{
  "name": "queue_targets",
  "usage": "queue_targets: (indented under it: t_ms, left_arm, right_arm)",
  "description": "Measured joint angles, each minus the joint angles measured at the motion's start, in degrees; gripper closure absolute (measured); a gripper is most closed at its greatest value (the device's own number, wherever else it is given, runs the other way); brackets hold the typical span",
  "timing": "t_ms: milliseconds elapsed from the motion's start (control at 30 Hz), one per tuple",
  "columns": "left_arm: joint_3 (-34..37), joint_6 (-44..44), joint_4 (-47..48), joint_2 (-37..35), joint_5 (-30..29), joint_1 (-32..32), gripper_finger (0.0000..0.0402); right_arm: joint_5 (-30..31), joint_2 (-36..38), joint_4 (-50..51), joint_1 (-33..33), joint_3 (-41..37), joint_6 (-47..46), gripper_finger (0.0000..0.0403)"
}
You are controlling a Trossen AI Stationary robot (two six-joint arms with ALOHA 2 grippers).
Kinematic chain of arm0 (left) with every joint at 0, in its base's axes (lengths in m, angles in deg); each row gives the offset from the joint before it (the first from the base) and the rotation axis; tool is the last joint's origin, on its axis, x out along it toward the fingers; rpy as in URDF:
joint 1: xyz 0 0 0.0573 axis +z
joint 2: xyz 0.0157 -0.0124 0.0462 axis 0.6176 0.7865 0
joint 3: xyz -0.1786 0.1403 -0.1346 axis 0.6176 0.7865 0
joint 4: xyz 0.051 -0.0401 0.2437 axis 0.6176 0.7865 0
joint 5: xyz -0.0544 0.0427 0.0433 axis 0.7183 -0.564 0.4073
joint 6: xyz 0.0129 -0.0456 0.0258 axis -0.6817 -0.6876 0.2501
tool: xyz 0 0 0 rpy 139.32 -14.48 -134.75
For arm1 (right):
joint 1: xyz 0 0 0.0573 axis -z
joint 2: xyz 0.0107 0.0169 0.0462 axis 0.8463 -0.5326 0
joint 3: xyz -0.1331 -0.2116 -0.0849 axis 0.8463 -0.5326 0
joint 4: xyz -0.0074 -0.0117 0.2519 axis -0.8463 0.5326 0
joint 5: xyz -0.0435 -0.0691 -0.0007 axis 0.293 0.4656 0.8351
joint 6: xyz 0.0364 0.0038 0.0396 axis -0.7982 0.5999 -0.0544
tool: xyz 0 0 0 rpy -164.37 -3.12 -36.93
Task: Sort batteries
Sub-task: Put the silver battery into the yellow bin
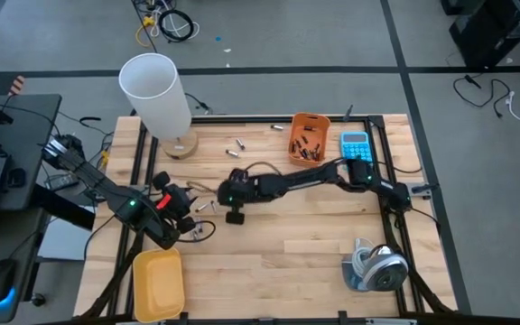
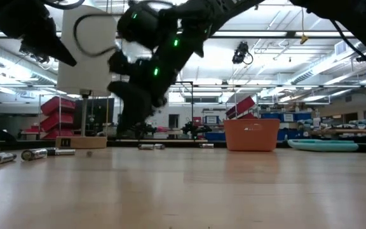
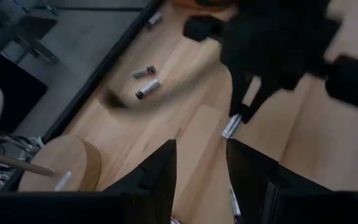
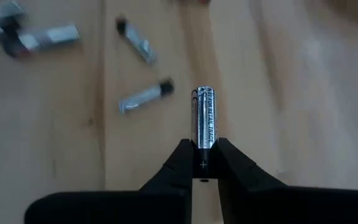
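The right gripper [image 4: 202, 163] pinches one silvery cylindrical battery [image 4: 204, 118] by its end, above the pale wooden worktop [image 4: 291, 93], near its middle. Three more loose batteries [image 4: 145, 95] lie just beyond it. The left gripper [image 3: 201, 165] hovers nearby, fingers spread.

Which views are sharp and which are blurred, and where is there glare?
Right wrist view: the silvery cylindrical battery between the right gripper fingertips is sharp, its print readable. Left wrist view: the black right arm is blurred. Low view: bright ceiling lights glare, arms are dark silhouettes.
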Motion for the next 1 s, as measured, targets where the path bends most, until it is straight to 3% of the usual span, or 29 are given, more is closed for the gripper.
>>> queue_targets:
  t_ms: [167,267,433,667,833,1000]
  left_arm:
    - [0.0,1.3,-2.4,0.0,-4.5,0.0,0.0259]
    - [0.0,8.2,-7.6,0.0,-4.7,0.0,0.0259]
    - [0.0,16.6,-13.0,0.0,-3.8,-2.2,0.0259]
    - [0.0,18.1,-12.7,-0.1,-4.2,-7.2,0.0259]
    - [0.0,18.1,-12.6,-0.1,-8.7,-10.3,0.0259]
    - [0.0,17.3,-12.5,-0.1,-12.1,-13.6,0.0259]
  right_arm:
    - [-10.8,1.9,1.2,2.2,0.1,2.8,0.0369]
    - [-14.8,2.2,1.3,3.2,0.1,3.7,0.0369]
    - [-15.1,3.7,3.7,5.3,0.2,5.3,0.0369]
    - [-15.3,8.1,1.5,4.7,0.1,8.8,0.0369]
    - [-16.1,12.3,-4.9,1.5,-5.3,11.0,0.0369]
    - [-15.7,16.9,-19.0,-1.2,-14.9,11.0,0.0369]
